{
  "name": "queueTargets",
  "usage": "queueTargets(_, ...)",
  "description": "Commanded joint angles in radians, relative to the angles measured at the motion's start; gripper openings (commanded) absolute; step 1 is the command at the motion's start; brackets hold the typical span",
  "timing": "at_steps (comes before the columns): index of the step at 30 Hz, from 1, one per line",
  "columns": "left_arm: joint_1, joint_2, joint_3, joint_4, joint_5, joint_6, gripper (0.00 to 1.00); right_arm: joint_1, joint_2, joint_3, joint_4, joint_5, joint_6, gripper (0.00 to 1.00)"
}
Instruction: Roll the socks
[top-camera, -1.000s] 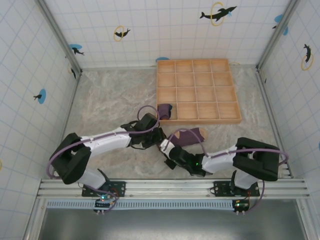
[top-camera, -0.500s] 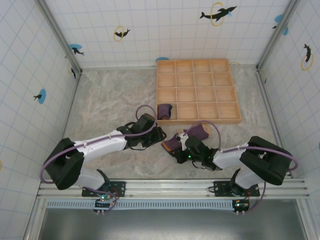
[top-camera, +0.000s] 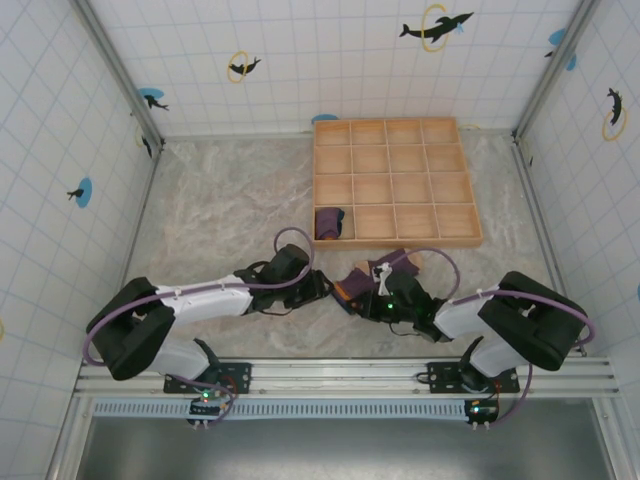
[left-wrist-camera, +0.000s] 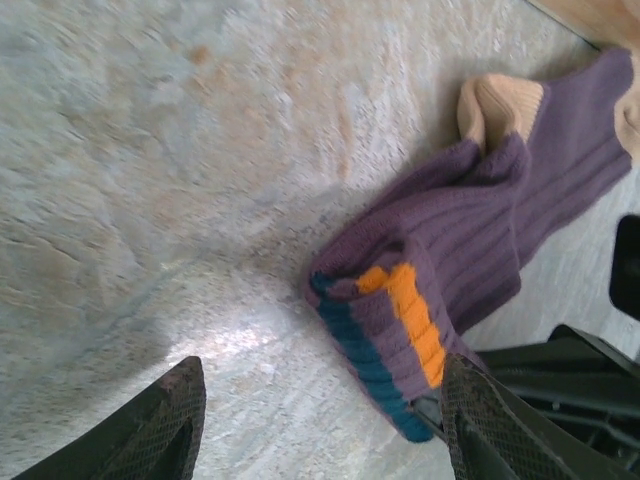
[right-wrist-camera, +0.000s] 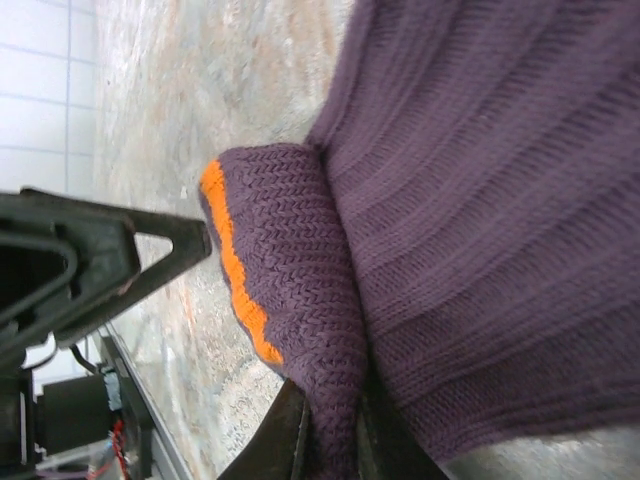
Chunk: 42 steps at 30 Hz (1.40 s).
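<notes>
One of the socks (top-camera: 392, 263) lies on the table in front of the tray, dark purple with a tan toe. Its cuff (left-wrist-camera: 400, 335), striped orange and teal, lies at the sock's left end. My right gripper (top-camera: 358, 290) is shut on that cuff (right-wrist-camera: 290, 300), the fabric pinched between its fingers (right-wrist-camera: 292, 440). My left gripper (top-camera: 318, 287) stands open just left of it, and the cuff's end lies beside its right finger (left-wrist-camera: 490, 425). Its left finger (left-wrist-camera: 160, 430) is over bare table. The other sock (top-camera: 329, 222) sits as a rolled bundle in the tray's near-left compartment.
The wooden grid tray (top-camera: 397, 182) stands at the back right, its near rim just beyond the sock. Tiled walls (top-camera: 60, 150) close in the marble table (top-camera: 220, 200) on three sides. The two grippers are nearly tip to tip.
My right gripper has turned a good deal and moved slightly to the right. The left gripper has slid slightly nearer and its jaws have narrowed a little.
</notes>
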<state>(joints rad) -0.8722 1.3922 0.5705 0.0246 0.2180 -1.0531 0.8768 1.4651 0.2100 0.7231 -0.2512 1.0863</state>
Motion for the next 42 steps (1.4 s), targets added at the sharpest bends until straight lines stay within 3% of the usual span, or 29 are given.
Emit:
queueTargets(1,-0.024,-0.005,-0.009,0.09,0.025,-0.003,0.63,-0.025,0.003,-0.031,-0.079,0.001,0.097,0.0)
queueTargets(23,-0.057,0.24,0.003,0.273,0.015,-0.107,0.37,-0.05,0.054,-0.062,0.015,-0.03,0.185,0.0)
queueTargets(28,-0.059,0.266,0.012,0.251,-0.012,-0.114,0.25,-0.055,0.046,-0.073,0.039,-0.039,0.185,0.0)
queueTargets(30,-0.059,0.271,0.021,0.229,-0.024,-0.116,0.14,-0.057,0.04,-0.08,0.066,-0.052,0.178,0.0)
queueTargets(31,-0.059,0.272,0.034,0.2,-0.032,-0.112,0.1,-0.058,0.035,-0.079,0.068,-0.058,0.165,0.03)
queueTargets(33,-0.057,0.277,0.085,0.102,-0.047,-0.084,0.0,-0.056,0.007,-0.067,0.05,-0.072,0.114,0.19)
queueTargets(39,-0.053,0.251,0.188,-0.126,-0.073,-0.049,0.0,-0.026,-0.165,0.052,-0.313,0.019,-0.154,0.51)
queueTargets(42,-0.045,0.239,0.224,-0.202,-0.054,-0.037,0.0,-0.004,-0.226,0.121,-0.461,0.065,-0.291,0.62)
